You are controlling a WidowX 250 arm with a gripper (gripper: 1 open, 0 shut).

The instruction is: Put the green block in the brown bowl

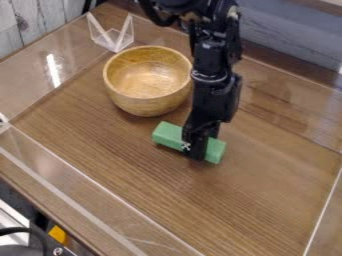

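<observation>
The green block (pixel 167 136) is a small flat mint-green bar on the wooden table, just right of and nearer than the brown bowl (pixel 139 103). My gripper (pixel 195 148) points straight down over the block's middle and is shut on it, with the fingers hiding its centre. Both ends of the block stick out on either side. I cannot tell whether the block is touching the table or just above it. The round, glossy wooden bowl stands upright and is empty.
A clear folded plastic piece (pixel 110 32) stands at the back left behind the bowl. Low transparent walls (pixel 80 180) run along the table's left and front sides. The dark arm (pixel 211 40) rises behind the gripper.
</observation>
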